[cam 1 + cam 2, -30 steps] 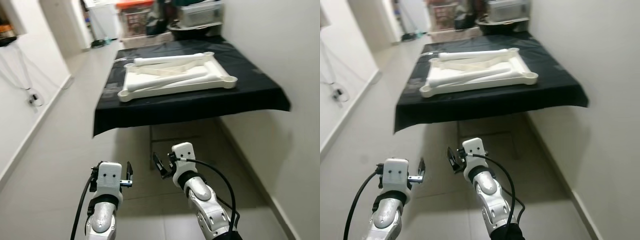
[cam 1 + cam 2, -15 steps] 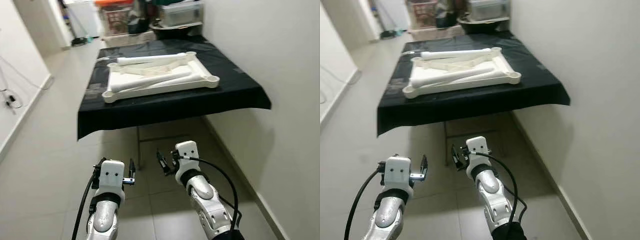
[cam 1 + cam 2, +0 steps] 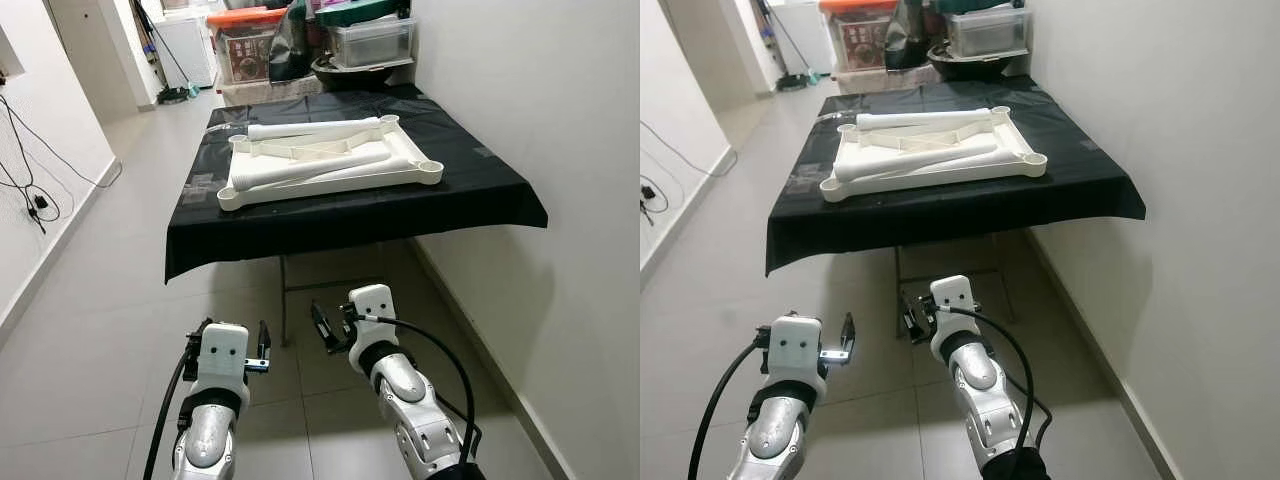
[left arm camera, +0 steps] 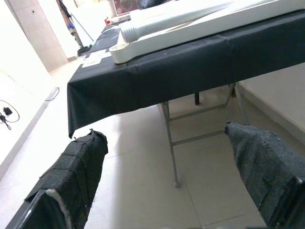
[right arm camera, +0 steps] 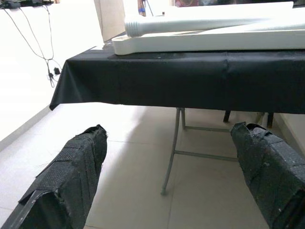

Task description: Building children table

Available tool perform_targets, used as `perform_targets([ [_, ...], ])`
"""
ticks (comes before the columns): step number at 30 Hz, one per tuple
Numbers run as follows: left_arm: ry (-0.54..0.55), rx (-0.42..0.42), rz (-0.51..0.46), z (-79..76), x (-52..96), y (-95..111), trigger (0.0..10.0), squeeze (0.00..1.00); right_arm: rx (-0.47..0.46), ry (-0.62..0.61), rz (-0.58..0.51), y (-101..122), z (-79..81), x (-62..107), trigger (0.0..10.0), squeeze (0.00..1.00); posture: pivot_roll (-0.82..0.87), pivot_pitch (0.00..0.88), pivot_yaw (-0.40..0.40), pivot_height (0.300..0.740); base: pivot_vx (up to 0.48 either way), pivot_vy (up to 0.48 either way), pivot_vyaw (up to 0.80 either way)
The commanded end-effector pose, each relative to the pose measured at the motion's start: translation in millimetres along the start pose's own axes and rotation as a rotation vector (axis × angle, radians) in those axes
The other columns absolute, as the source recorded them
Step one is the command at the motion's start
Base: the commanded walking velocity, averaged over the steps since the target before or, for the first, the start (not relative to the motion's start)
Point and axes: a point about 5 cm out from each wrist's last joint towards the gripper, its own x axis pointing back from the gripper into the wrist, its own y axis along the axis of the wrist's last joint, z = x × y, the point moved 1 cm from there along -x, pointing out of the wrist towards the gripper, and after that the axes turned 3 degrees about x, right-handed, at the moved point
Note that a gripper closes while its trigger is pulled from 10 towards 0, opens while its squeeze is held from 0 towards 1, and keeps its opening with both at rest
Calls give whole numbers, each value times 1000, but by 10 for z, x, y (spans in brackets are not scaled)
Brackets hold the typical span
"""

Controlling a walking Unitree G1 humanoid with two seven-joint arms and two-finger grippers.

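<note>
We're in a home here, a narrow tiled passage by the look of it. Plain white walls close in on both sides, and pale floor tiles point(image 3: 90, 330) run straight ahead of the left gripper point(image 3: 226, 358) and right gripper point(image 3: 333, 330), both held low with fingers spread apart. Beyond them stands a folding table draped in a black cloth point(image 3: 350, 205), its thin metal legs point(image 5: 172, 145) showing underneath. Past the table's far end, household clutter piles up: clear plastic storage bins point(image 3: 375, 42), an orange-lidded box point(image 3: 245, 45), a dark basin point(image 3: 350, 72). Off to the left gripper's side, loose cables point(image 3: 35, 190) dangle down the wall towards the skirting.
</note>
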Motion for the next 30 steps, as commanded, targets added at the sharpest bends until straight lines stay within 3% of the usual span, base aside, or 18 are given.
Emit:
perform_targets([
  [1,1,-9,3,16,-8,-19,10000,0,-8,6,-6,11,25,-18,10000,0,-47,0,84,740,259,0,0],
  [30,-6,-5,5,5,-13,-17,10000,0,-8,7,-2,13,23,-29,10000,0,-47,0,84,740,274,0,0],
])
